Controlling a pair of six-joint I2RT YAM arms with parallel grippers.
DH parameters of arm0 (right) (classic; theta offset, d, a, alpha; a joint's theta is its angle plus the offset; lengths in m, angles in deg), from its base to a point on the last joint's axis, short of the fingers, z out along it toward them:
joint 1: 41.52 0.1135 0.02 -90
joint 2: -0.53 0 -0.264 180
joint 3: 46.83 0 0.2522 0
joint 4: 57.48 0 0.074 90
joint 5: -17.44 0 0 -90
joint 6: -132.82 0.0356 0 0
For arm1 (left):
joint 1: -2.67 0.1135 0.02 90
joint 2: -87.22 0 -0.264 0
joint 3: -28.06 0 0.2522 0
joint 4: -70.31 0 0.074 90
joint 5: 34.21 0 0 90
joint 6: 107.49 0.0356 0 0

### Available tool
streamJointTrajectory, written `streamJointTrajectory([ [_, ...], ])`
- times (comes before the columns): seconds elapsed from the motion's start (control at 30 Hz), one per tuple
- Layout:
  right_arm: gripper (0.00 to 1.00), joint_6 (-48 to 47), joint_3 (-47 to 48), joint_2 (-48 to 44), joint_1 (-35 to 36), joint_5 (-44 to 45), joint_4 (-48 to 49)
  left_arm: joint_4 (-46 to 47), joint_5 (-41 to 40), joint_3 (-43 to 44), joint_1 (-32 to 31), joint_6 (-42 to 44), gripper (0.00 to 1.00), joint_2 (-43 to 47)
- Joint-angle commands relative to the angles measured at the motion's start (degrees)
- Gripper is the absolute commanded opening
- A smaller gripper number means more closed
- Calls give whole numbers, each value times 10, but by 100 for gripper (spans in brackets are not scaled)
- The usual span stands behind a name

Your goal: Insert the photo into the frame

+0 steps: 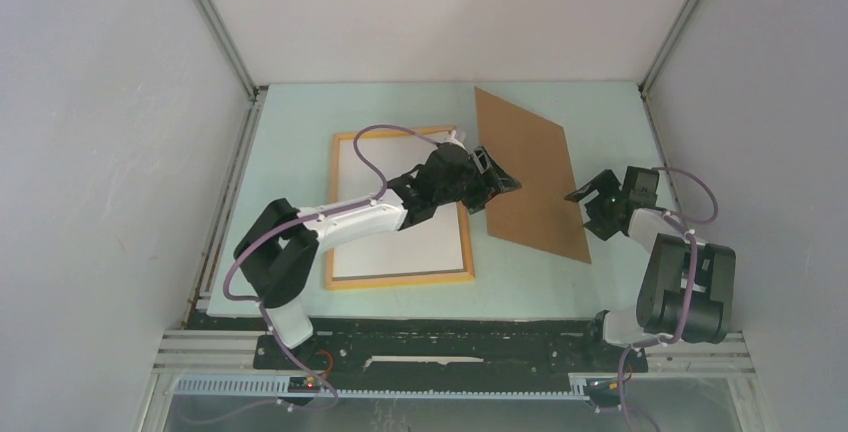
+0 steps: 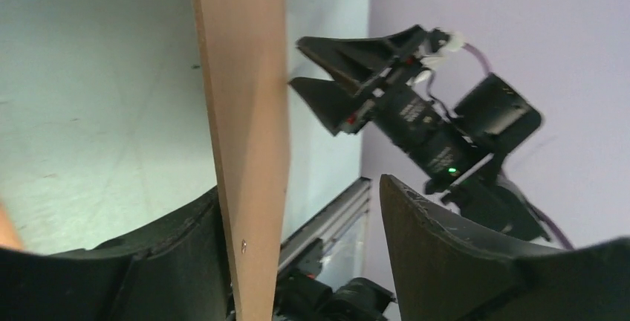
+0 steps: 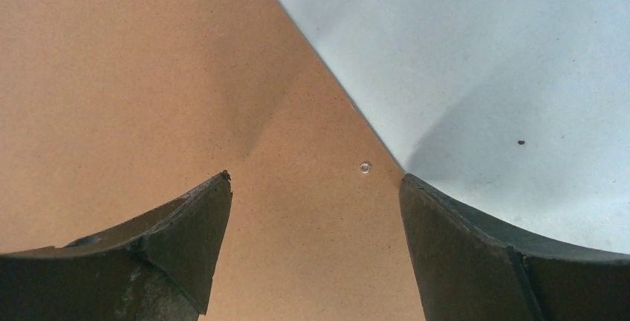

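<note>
Since the photo (image 1: 415, 247) lies white side up inside the frame (image 1: 400, 278) at the left, I have my left gripper (image 1: 500, 186) open astride the near-left edge of the brown board (image 1: 530, 152), clamping nothing yet, and my right gripper (image 1: 585, 210) open above its right edge

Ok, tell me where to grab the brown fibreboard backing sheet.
Grip a long side edge, coming in sideways: the sheet is thin, flat and too wide to span. The open left gripper straddles the edge facing the orange-yellow wooden frame.
</note>
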Motion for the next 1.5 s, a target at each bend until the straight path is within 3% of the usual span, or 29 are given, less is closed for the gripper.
streamJointTrajectory([
  [0.0,90,3,-11,4,10,-29,-26,-97,-39,56,-5,57,6,-1],
  [0.07,90,2,-11,1,10,-27,-28,-124,-54,72,-6,84,0,-1],
  [0.57,90,-19,-11,-99,10,54,-76,-389,-129,214,2,349,0,56],
  [0.8,90,-23,-11,-124,21,72,-79,-589,-301,321,8,491,0,163],
  [1.0,90,-19,-11,-102,27,55,-68,-714,-424,386,7,514,0,236],
  [1.17,90,-18,-11,-100,38,59,-66,-732,-467,404,8,540,0,268],
  [1.47,90,-20,-11,-88,39,59,-64,-812,-606,443,-23,517,0,165],
])
